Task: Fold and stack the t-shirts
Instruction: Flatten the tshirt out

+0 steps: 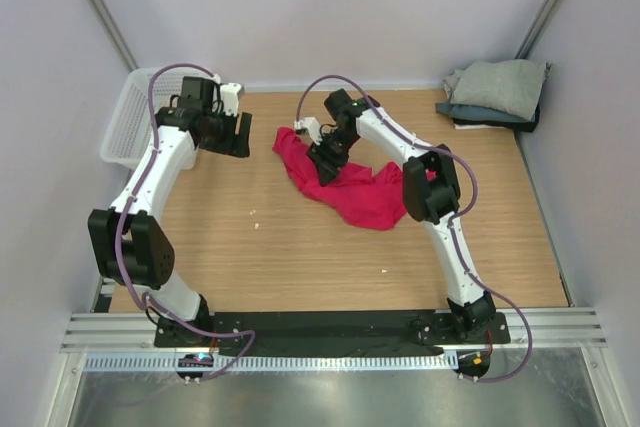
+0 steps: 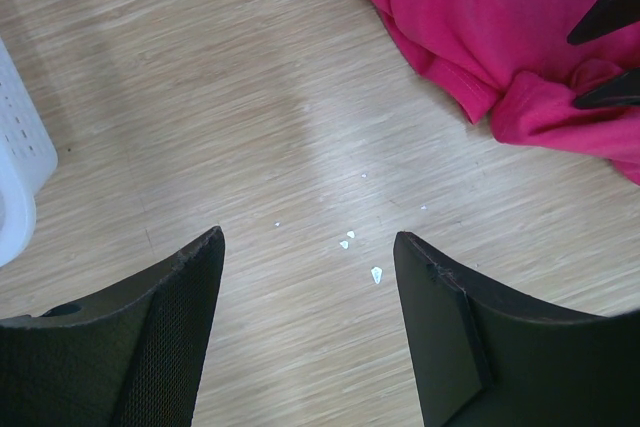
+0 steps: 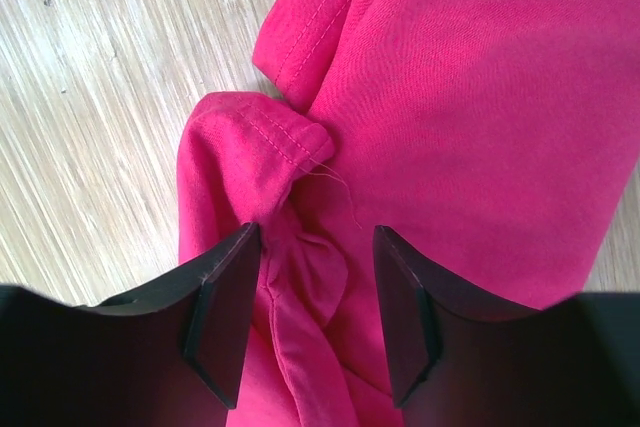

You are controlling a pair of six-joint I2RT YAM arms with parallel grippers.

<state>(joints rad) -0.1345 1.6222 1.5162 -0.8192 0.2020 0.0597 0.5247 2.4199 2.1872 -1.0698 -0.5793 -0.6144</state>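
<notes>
Top view: the crimson-pink t-shirt (image 1: 350,187) lies crumpled and unfolded on the wooden table (image 1: 300,267), roughly mid-table. The right gripper (image 1: 327,160) is down on the shirt's left part. In the right wrist view its jaws stand partly apart, astride a bunched ridge of the shirt (image 3: 480,97) beside a stitched hem. The left finger (image 3: 225,307) touches the cloth, and a gap shows on the other side, so the ridge is not pinched.

The left gripper (image 1: 238,135) hangs to the left of the shirt, apart from it, with its jaws wide and nothing between them. In the left wrist view only bare wood and a few white flecks (image 2: 360,252) lie below it.

Further left of the shirt, beyond the left gripper, a white mesh basket (image 1: 125,122) sits at the table's far corner. Well apart to the shirt's far right lies a stack of folded t-shirts (image 1: 495,92): light grey on top, dark blue-grey beneath, and a white edge at the bottom. The right arm's forearm (image 1: 430,187) crosses over the shirt's right end and hides part of it.
</notes>
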